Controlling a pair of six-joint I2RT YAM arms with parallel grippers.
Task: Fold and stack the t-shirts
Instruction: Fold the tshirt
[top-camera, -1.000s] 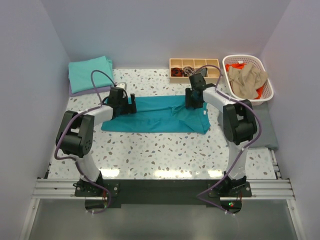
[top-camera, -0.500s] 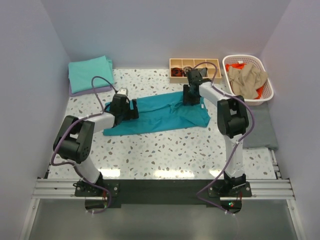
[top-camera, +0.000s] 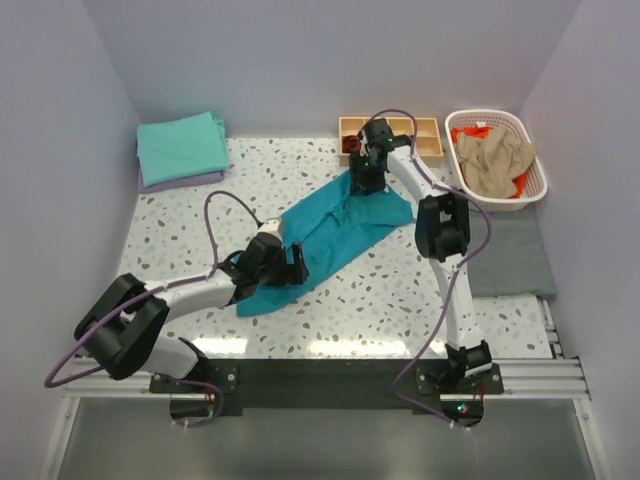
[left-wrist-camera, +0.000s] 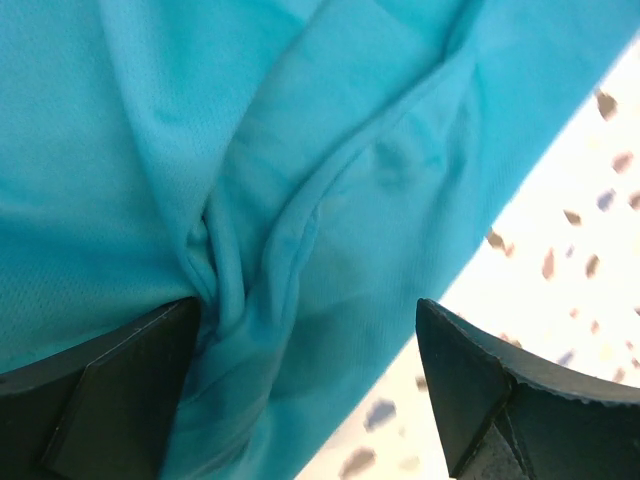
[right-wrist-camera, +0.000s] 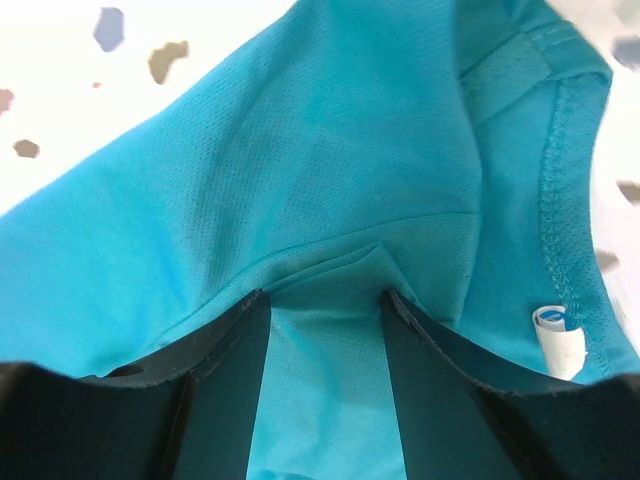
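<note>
At 7 o'clock on the desk, the left end effector stands wide over the bunched near end of the deep teal t-shirt. The shirt slants toward 1 o'clock, where the right end effector presses on cloth beside the collar. This looks like the spreading step, so next the shirt needs squaring and smoothing; the white neck tag is unreadable.

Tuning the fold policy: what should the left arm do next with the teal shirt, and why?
Probably close the left end effector: its jaws stand wide astride a bunched fold of the teal t-shirt, while the right end effector seems to press on the collar end.
</note>
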